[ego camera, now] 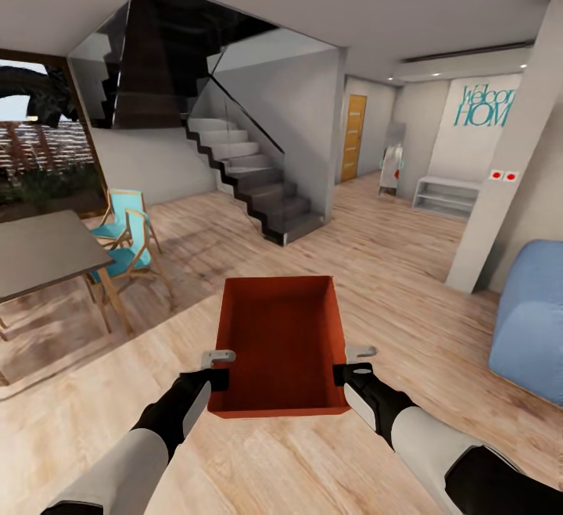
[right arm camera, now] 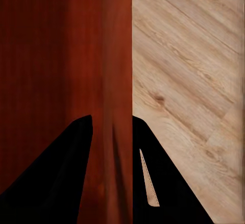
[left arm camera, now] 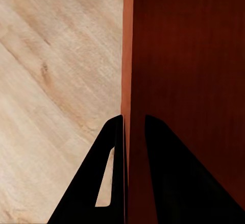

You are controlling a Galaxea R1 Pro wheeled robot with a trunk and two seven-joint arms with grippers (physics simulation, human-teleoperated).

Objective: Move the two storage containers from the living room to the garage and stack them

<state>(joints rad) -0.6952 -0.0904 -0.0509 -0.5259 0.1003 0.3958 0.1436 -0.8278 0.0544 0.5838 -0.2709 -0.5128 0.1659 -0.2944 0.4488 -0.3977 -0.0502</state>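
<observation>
I carry one orange-red storage container (ego camera: 281,343) in front of me above the light wood plank floor of the living room. My left gripper (ego camera: 219,361) is shut on its left wall and my right gripper (ego camera: 358,354) is shut on its right wall. In the left wrist view the two dark fingers (left arm camera: 109,183) straddle the thin container wall (left arm camera: 127,71). The right wrist view has the dark fingers (right arm camera: 153,178) clamped on the other container wall (right arm camera: 115,81). The bin is empty and level.
A dark staircase (ego camera: 258,187) rises ahead. At the left stand a grey table (ego camera: 39,253) and turquoise chairs (ego camera: 125,241). A blue sofa (ego camera: 528,320) and white pillar (ego camera: 508,171) are at the right. An orange-brown door (ego camera: 353,138) stands down the hallway.
</observation>
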